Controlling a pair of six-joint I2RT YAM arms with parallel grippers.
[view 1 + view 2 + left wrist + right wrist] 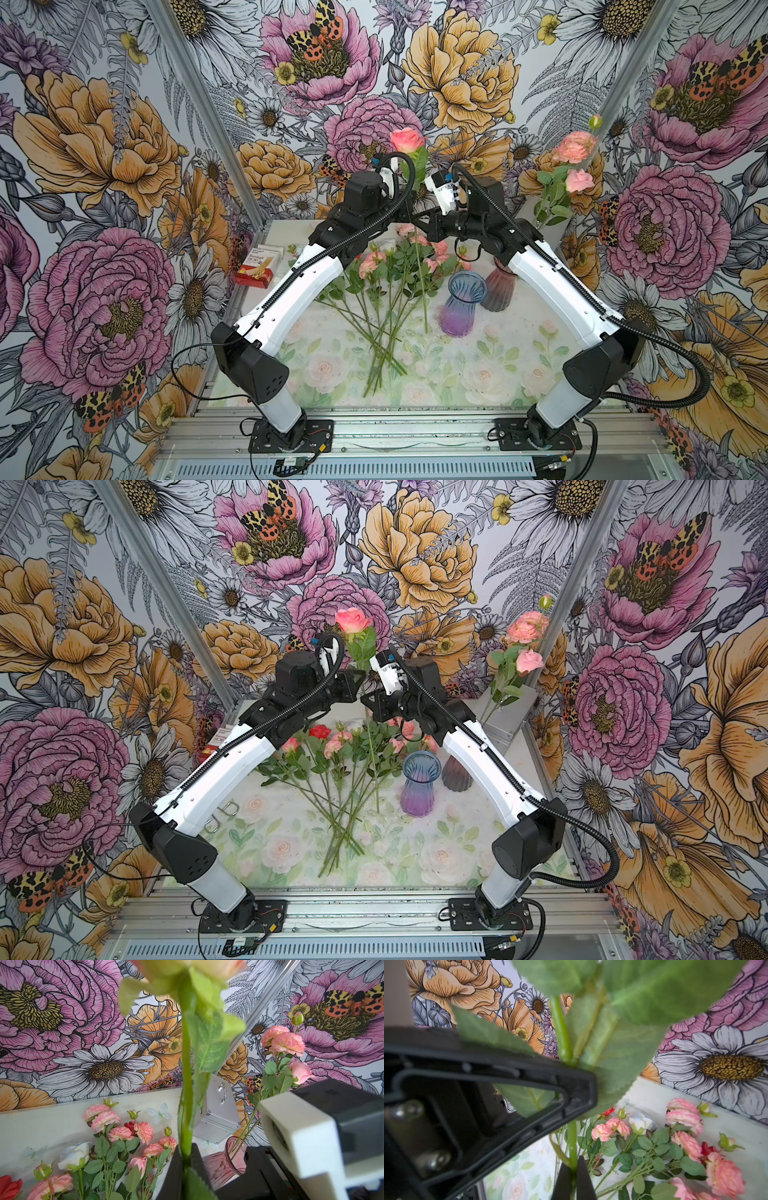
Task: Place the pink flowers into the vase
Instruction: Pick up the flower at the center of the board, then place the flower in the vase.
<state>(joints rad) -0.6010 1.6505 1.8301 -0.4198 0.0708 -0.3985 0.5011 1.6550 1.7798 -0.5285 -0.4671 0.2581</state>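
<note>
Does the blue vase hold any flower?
No, the mouth of the blue vase is empty in a top view; the standing pink flowers are in the pink vase behind it.

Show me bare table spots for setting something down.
Bare mat lies on the robot's side of the blue vase, and between the stem ends and the left arm. The back is crowded with loose flowers and the pink vase.

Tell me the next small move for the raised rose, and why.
Probably open the left gripper. Both it and the right gripper are shut on the stem of the raised pink rose, the right lower down, so the right can likely carry it alone to the pink vase, which already holds pink sprays.
</note>
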